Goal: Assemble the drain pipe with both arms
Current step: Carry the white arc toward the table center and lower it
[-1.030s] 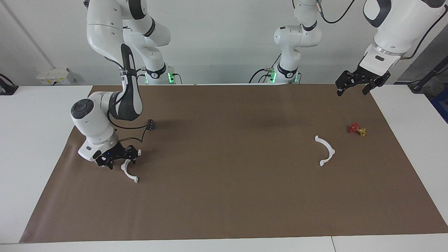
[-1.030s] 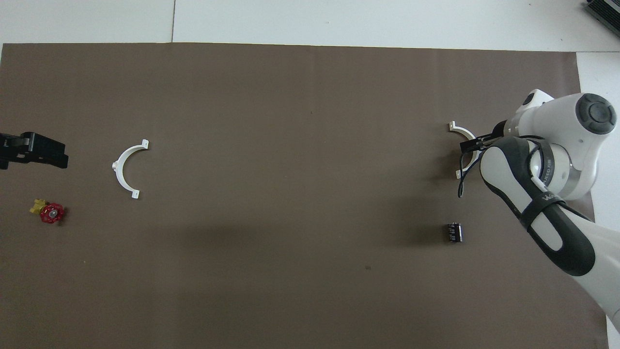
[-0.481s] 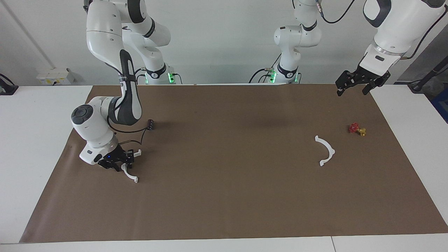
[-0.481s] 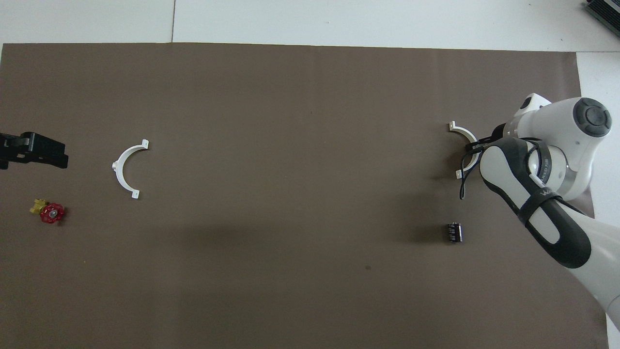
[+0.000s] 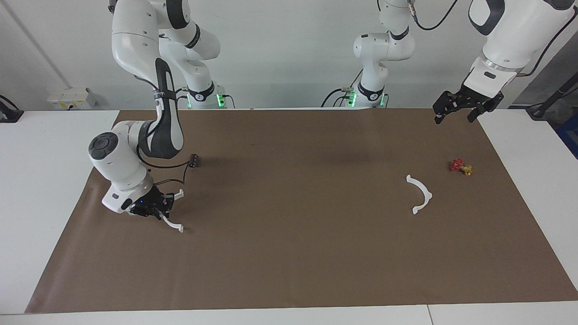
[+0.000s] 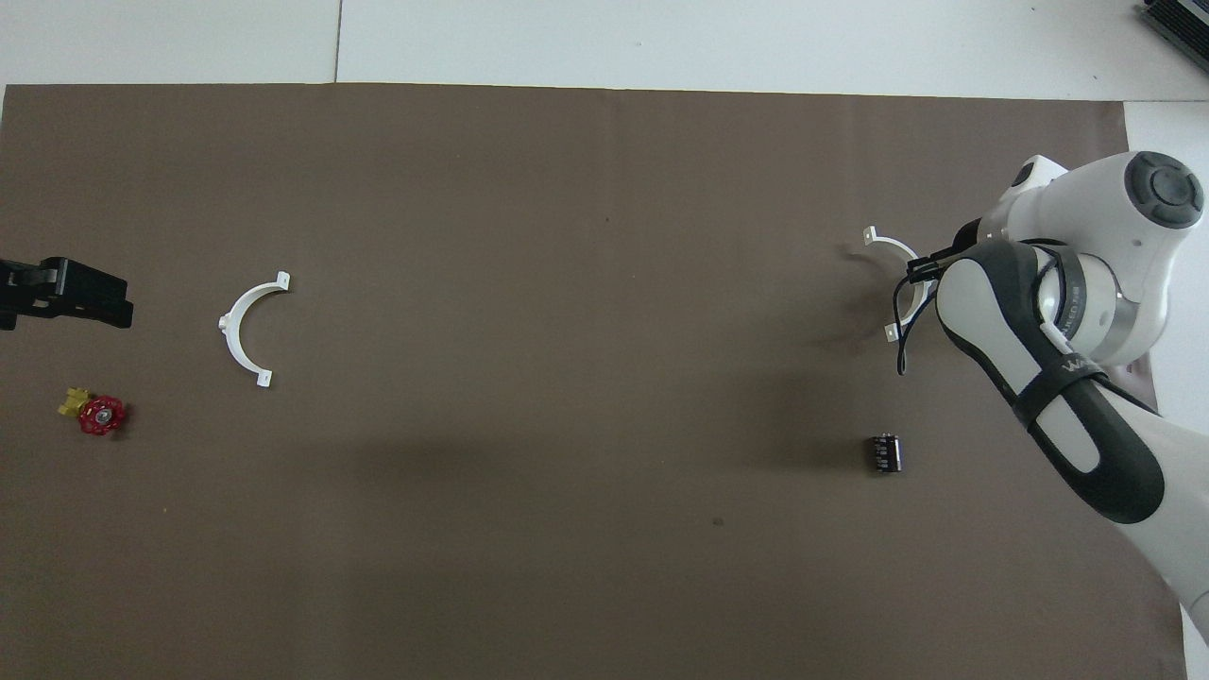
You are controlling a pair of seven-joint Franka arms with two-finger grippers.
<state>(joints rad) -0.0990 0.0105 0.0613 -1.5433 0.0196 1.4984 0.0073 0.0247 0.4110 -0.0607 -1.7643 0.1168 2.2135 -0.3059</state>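
Both views show the right gripper [image 5: 156, 208] pinching 1 half-ring [image 5: 174, 224]; left gripper [image 5: 460, 108] waits spread.

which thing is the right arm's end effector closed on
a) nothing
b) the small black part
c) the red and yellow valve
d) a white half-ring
d) the right end effector is shut on the white half-ring at the right arm's end of the table; the valve and the small black part lie untouched on the mat.
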